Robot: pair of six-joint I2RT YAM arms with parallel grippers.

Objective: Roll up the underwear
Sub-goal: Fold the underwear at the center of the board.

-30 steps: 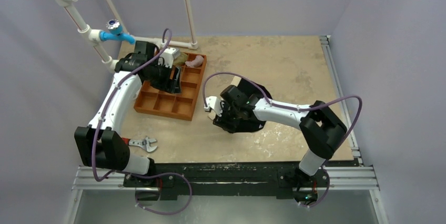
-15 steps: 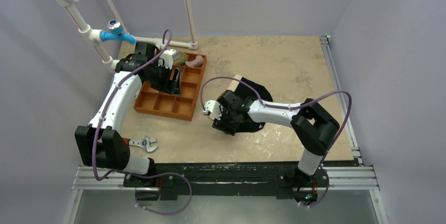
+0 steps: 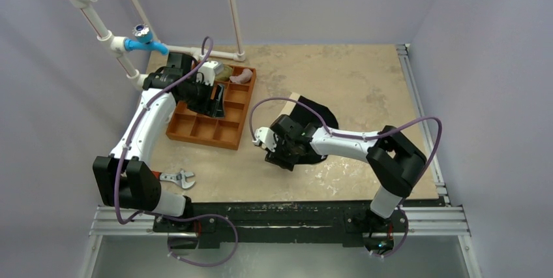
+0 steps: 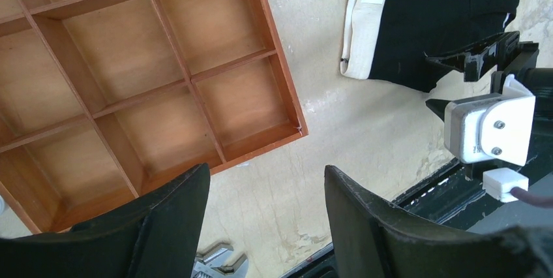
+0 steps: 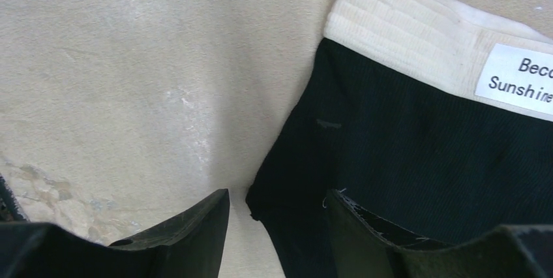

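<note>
Between the jaws of your right gripper (image 5: 277, 206) sits one bottom corner of the underwear (image 5: 417, 160). The black fabric lies flat on the table (image 5: 130, 62) and spreads away from the jaws to its cream waistband (image 5: 404, 36) at the far end. Those jaws stand partly open and hold nothing.

Close now and you'll likely catch only the thin tip of that corner, which could slip out. You might also pinch just one layer. Either way the cloth would peel or drag across the table instead of turning over. Because this is a single corner, the roll may start skewed.

Nothing pins the waistband, so the whole garment could slide along with you.

Your left gripper (image 4: 266, 180) hangs open and empty over the near corner of the tray (image 4: 287, 89), well apart from the underwear, so it can't steady the cloth from there.
</note>
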